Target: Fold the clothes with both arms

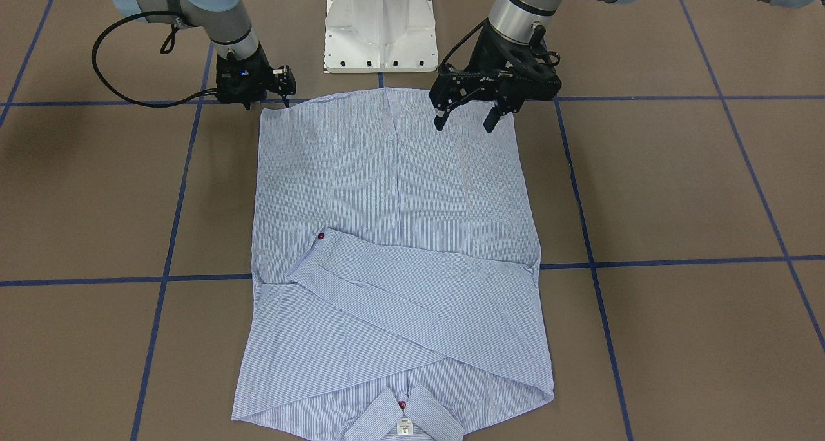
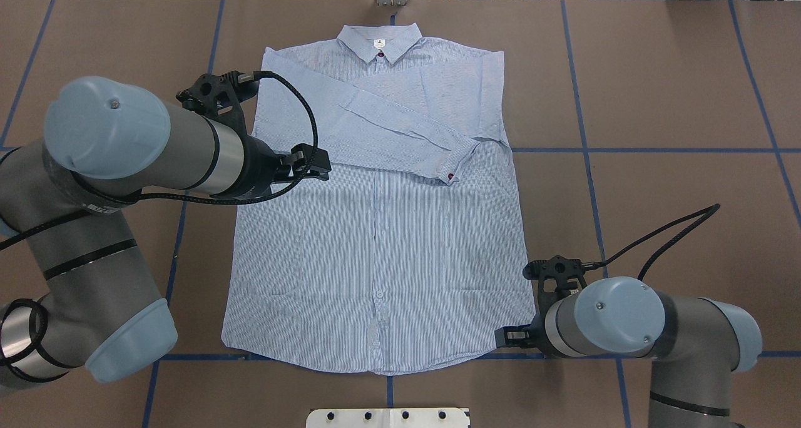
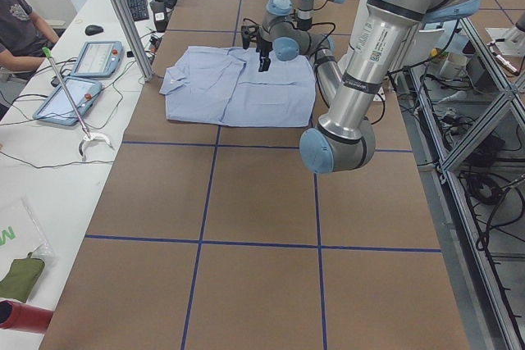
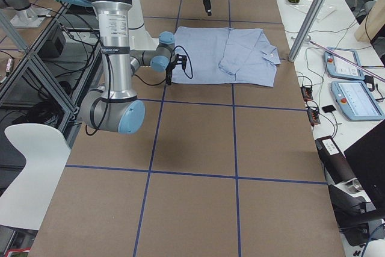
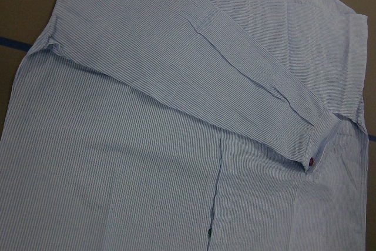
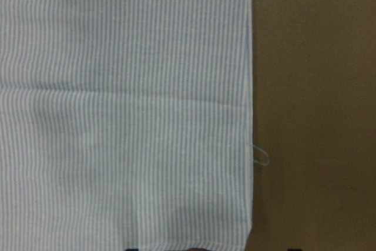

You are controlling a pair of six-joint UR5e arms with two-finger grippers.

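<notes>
The striped button shirt (image 1: 393, 235) lies flat and front-up on a brown table (image 1: 677, 189) marked into large squares by blue tape lines (image 1: 677, 260). Its collar (image 2: 379, 40) points away from the robot and its hem lies just in front of the white pedestal base (image 1: 379, 25). One sleeve is folded slantwise across the chest, and its cuff shows a red button (image 2: 451, 178).

The left gripper (image 1: 465, 124) hangs well above the shirt on the robot's left, with its two fingers spread and nothing between them. Its wrist camera takes in most of the folded sleeve.

The right gripper (image 1: 283, 93) sits low at the hem corner on the robot's right, by the cloth's edge. Its jaws seem parted, judging only by two dark tips at the bottom of the wrist view. That view also shows a small thread loop (image 6: 261, 156) sticking out from the shirt's side edge.

Along the far side of the table runs a white desk with teach pendants (image 3: 94, 59), where a person (image 3: 20, 18) sits. An aluminium post (image 3: 123, 14) rises at the table's edge. A white chair (image 4: 30, 161) stands on the robot's side.
</notes>
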